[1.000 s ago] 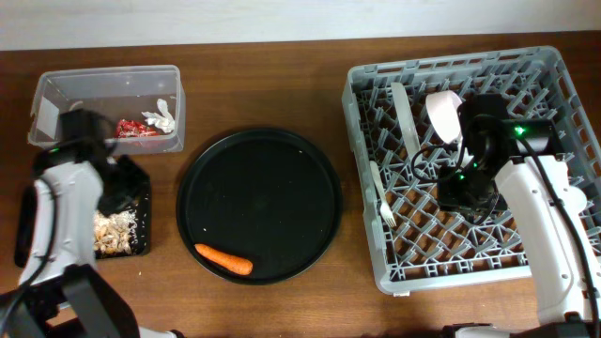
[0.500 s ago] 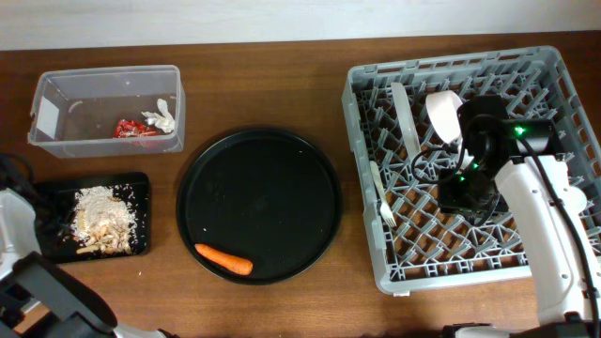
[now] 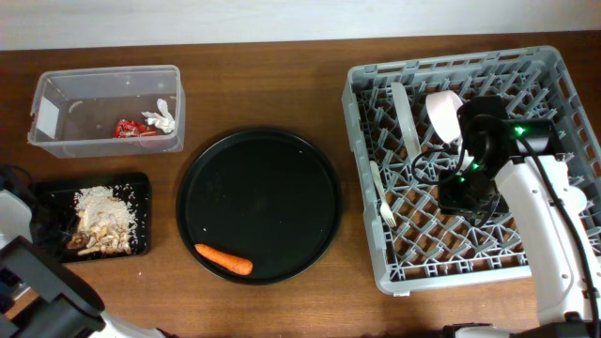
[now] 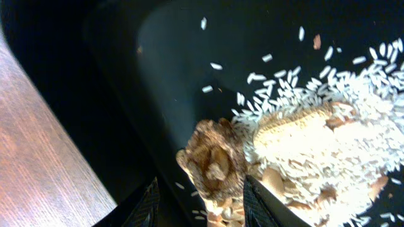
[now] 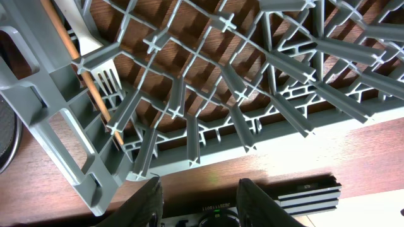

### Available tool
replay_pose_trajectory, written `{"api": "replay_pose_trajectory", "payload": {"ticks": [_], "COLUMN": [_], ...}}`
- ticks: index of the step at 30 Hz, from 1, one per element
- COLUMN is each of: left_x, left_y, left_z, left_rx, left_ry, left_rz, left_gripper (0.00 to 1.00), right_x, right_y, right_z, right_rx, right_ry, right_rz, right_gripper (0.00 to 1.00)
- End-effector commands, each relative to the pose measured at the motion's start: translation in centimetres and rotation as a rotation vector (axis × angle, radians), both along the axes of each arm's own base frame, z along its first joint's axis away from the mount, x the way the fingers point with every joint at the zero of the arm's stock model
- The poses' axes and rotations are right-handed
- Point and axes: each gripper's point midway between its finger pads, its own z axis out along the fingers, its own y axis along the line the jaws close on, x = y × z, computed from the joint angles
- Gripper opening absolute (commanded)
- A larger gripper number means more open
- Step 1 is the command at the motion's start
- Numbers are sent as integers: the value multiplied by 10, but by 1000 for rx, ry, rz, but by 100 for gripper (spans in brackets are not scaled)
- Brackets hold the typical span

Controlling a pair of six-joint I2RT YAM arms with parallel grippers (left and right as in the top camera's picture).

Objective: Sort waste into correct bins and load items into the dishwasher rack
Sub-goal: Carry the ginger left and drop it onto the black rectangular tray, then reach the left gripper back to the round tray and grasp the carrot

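Swinging off to the desk's left edge in the last second, left tool [image 4: 201,208] uncovers the black tray [image 3: 141,188]; jaws apart, gripping nothing, brown lump [image 4: 211,161] lying loose between them against the rice scraps [image 4: 315,145], so lump looks about to be gripped. Right tool [image 5: 201,202] unmoved, open, empty over the rack [image 3: 545,80]. Carrot [image 3: 223,259] on round tray [image 3: 258,188], likely next
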Motion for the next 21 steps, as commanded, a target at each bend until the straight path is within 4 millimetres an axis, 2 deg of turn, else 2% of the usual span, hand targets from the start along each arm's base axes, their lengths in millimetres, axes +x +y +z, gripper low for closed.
{"api": "replay_pose_trajectory", "payload": {"ticks": [1,5,7,10,12,13,14,16,21], "left_x": [12,34,40,40,36,34,34,31,-1], "left_y": [-18,-51,-80,-128,-162,-180,-205,-253,-307], "left_z": [4,37,54,63,62,61,59,53,22], "left_rx": [-100,-136,-144,-189,-238,-277,-336,-456,-490], "left_ry": [-78,-190,-191,-144,-86,-70,-66,-62,69], "left_rz": [-20,-103,-180,-282,-309,-332,-366,-426,-449], "left_gripper": [43,43,44,44,47,52,57,60,64], "right_x": [-2,-2,-1,0,1,1,1,1,2], "right_y": [-1,-1,-1,-1,-1,-1,-1,-1,-1], "right_z": [0,0,0,0,0,0,0,0,0], "right_rx": [-20,-20,-19,-19,-19,-19,-19,-19,-19], "right_ry": [3,2,-2,-7,-8,-8,-8,-9,-12], "right_rz": [4,4,4,4,4,4,4,4,4], "right_gripper": [42,42,42,42,42,42,42,42,42]}}
